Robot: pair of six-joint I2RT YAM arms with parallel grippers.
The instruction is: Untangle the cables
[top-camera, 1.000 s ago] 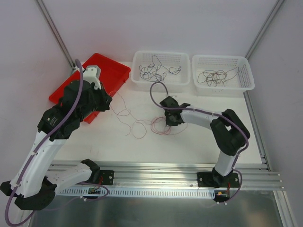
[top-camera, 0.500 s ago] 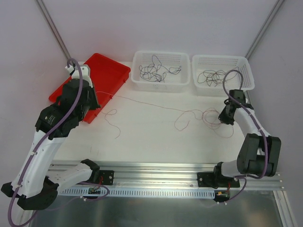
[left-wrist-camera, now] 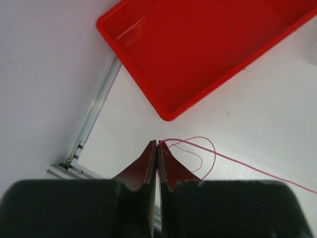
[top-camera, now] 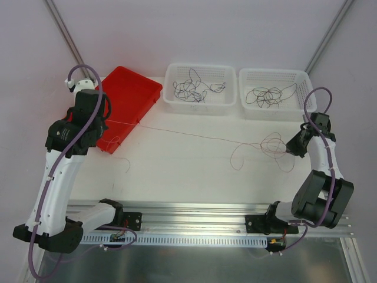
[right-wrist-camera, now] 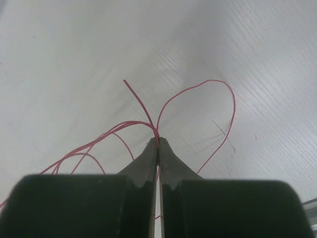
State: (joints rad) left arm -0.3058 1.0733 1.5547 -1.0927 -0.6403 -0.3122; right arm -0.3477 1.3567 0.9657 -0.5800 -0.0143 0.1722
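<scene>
A thin red-pink cable (top-camera: 194,134) runs almost straight across the white table between my two grippers. My left gripper (top-camera: 108,122) is shut on its left end beside the red tray; the left wrist view shows the cable (left-wrist-camera: 247,166) leaving the closed tips (left-wrist-camera: 157,144) with a small loop. My right gripper (top-camera: 290,148) is shut on the other end, where several loose loops (top-camera: 268,144) lie. From the closed tips (right-wrist-camera: 158,140) in the right wrist view, red-pink strands (right-wrist-camera: 198,89) fan out. A short loose tail (top-camera: 125,159) hangs below the left end.
A red tray (top-camera: 132,94) lies at the back left. Two white baskets (top-camera: 199,66) (top-camera: 274,72) at the back hold dark cables (top-camera: 194,88) (top-camera: 268,95). An aluminium rail (top-camera: 194,212) runs along the near edge.
Both arms have pulled apart: the left gripper went left by the tray, the right swung far right. The tangle in the middle has been drawn into a long line.
</scene>
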